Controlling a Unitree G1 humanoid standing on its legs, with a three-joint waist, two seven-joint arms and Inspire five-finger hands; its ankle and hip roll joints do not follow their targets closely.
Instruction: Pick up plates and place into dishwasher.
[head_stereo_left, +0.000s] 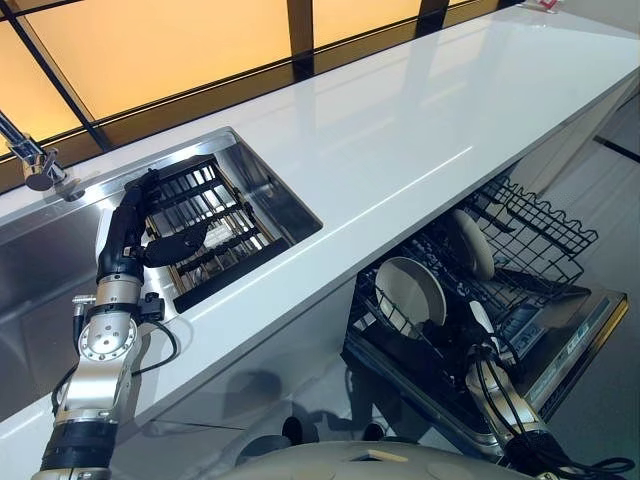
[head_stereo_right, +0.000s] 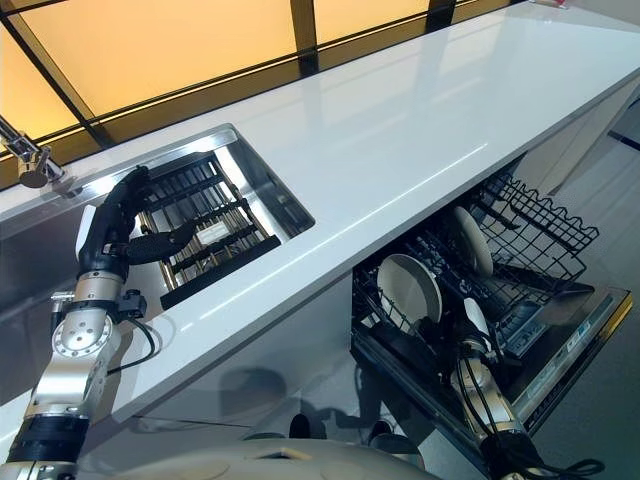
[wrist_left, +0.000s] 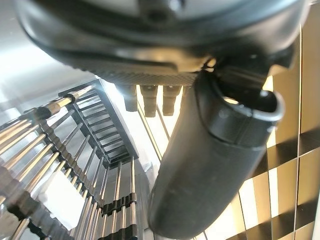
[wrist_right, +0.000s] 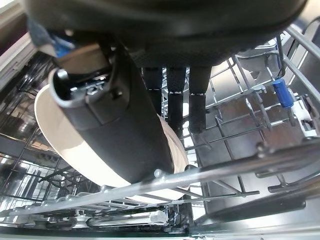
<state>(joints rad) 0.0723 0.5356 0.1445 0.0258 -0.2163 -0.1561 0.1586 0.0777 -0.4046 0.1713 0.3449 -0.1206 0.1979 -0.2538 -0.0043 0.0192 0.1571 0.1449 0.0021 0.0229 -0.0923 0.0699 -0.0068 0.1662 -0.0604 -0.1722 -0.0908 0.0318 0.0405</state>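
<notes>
Inside the dishwasher rack (head_stereo_left: 540, 235), two plates stand; right robot hand (wrist_right: 170, 75) is open beside one plate (wrist_right: 107, 165).

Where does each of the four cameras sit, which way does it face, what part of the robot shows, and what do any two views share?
Left eye view: on the head, looking down at the white counter, sink rack and dishwasher rack; both arms show.
Right eye view: beside it, same scene.
Left wrist view: on the left arm, looking along the left hand at the sink rack.
Right wrist view: on the right arm, looking along the right hand at a white plate in the dishwasher rack.
</notes>
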